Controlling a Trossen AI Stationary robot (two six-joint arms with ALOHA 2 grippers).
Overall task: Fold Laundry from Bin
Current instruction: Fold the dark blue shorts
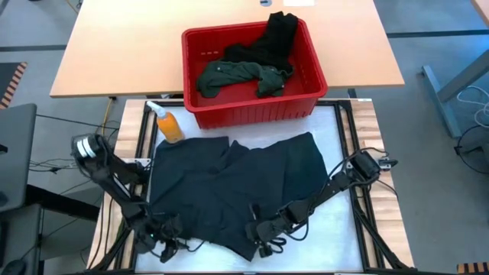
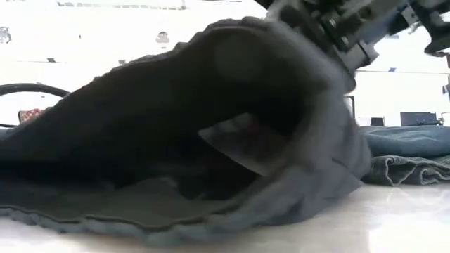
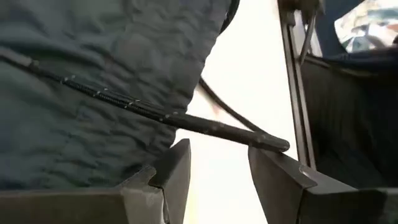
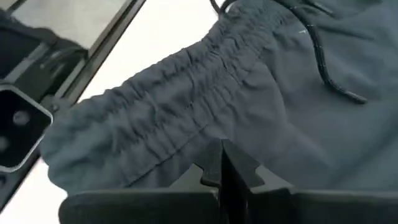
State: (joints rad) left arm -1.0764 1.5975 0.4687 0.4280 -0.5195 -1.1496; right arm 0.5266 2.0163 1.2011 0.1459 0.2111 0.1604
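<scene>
A dark blue-grey garment (image 1: 237,187) with a gathered elastic waistband (image 4: 186,106) and a drawstring (image 3: 186,118) lies spread on the white table top. My right gripper (image 1: 263,238) is at its near edge, shut on the cloth. My left gripper (image 1: 162,243) is open at the garment's near left corner, and the drawstring lies across the gap between its fingers (image 3: 217,155). The red bin (image 1: 252,111) stands at the far side. It holds a dark green shirt (image 1: 237,75) and a black piece (image 1: 279,38). My right gripper (image 4: 221,167) pinches the garment's cloth just beside the gathered waistband (image 4: 205,134) between its two shut fingers. In the low view the cloth (image 2: 211,105) rises like a tent up to the gripper (image 2: 330,31), with its lower edge on the table. Whether my left gripper touches the cloth or the cord, I cannot tell.
An orange bottle (image 1: 168,124) stands at the bin's near left corner, beside the garment's far left corner. Bare white table top (image 1: 328,229) shows at the near right. A wooden table (image 1: 114,46) lies beyond the bin.
</scene>
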